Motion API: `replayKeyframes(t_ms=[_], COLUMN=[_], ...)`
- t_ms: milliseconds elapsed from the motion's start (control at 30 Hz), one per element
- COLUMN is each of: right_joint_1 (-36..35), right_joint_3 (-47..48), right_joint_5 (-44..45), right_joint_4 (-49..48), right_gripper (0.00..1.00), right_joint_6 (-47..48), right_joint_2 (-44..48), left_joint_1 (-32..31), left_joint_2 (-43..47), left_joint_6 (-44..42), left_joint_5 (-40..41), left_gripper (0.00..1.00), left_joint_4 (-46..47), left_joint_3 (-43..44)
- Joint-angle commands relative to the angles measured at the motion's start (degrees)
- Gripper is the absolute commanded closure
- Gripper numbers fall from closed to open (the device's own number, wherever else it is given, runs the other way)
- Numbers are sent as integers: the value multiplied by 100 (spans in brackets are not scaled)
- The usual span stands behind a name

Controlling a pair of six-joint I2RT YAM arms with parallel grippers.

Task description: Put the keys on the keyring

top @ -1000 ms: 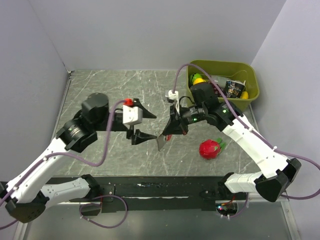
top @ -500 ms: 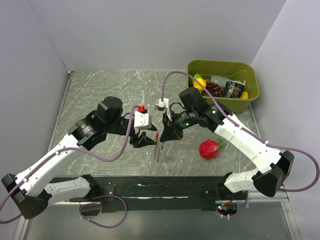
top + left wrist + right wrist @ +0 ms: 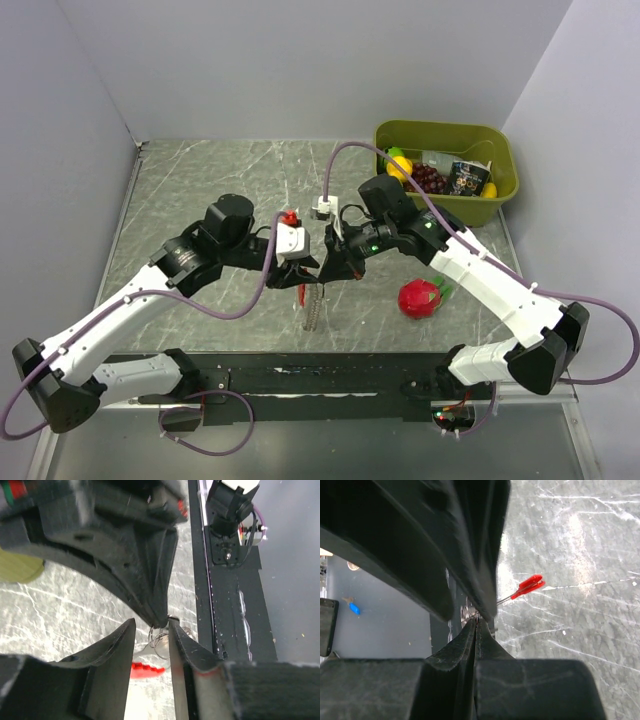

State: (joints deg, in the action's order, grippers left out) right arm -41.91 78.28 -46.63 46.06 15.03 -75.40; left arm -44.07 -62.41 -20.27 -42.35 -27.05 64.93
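Over the middle of the table point(image 3: 200, 180), seen from above, the left gripper point(image 3: 303, 272) has swung in from 9 o'clock. A second ago it stood well apart from the keys point(image 3: 313, 308) with its jaws wide. Now its tips meet those of the right gripper point(image 3: 333, 268), and its jaws have narrowed. The right gripper has hardly moved in the last half second and stays pinched shut, with the bunch dangling from its tips. I judge the handover, or the threading grip, is just being taken and the threading itself is not yet done. The bunch hangs with its long axis from 12 to 6, red part up by the tips and silvery strip pointing to 6. The red fruit point(image 3: 420, 298) lies off at 3 o'clock, untouched.

From the left wrist, the left fingers point(image 3: 112, 650) stand part-closed with a gap between them, clamped on nothing I can see. The keyring point(image 3: 161, 647), a thin wire loop, hangs in that gap just under the right gripper's closed tip. The red part shows below it at 6 o'clock, lying crosswise.

From the right wrist, the fingers are pressed flat together. Whether ring or key sits in the pinch is hidden. A thin wire runs out to the red piece, pointing towards 2 o'clock.
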Motion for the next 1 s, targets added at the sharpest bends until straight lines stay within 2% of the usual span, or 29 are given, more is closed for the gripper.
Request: replayKeyframes(t_ms=[0, 133, 433, 700, 767, 800, 867, 900, 967], right_joint_1=[-19, -19, -28, -19, -28, -28, -19, -19, -10], right_joint_3=[-15, -32, -76, -111, -129, -120, -94, -85, -85], right_joint_5=[-92, -109, -118, -48, 74, 119, 146, 154, 172], right_joint_4=[-273, -300, -300, -396, -519, -554, -624, -729, -870], right_gripper=[100, 100, 100, 100, 89, 76, 64, 52, 43], right_joint_6=[-44, -35, -17, -35, -131, -166, -254, -298, -439], right_joint_2=[297, 341, 341, 394, 464, 499, 552, 596, 657], left_joint_1=[-31, -31, -31, -31, -22, -31, -31, -31, -22], left_joint_2=[-139, -140, -157, -70, 27, 62, 211, 264, 422], left_joint_6=[-161, -214, -205, -65, 40, 76, 277, 348, 523], left_joint_5=[24, 60, 183, 227, 323, 341, 498, 543, 666], left_gripper=[63, 67, 99, 99, 99, 99, 99, 99, 99], left_joint_4=[-81, -90, -134, 164, 374, 454, 795, 902, 1139], left_joint_3=[134, 90, 134, -14, -128, -164, -330, -401, -585])
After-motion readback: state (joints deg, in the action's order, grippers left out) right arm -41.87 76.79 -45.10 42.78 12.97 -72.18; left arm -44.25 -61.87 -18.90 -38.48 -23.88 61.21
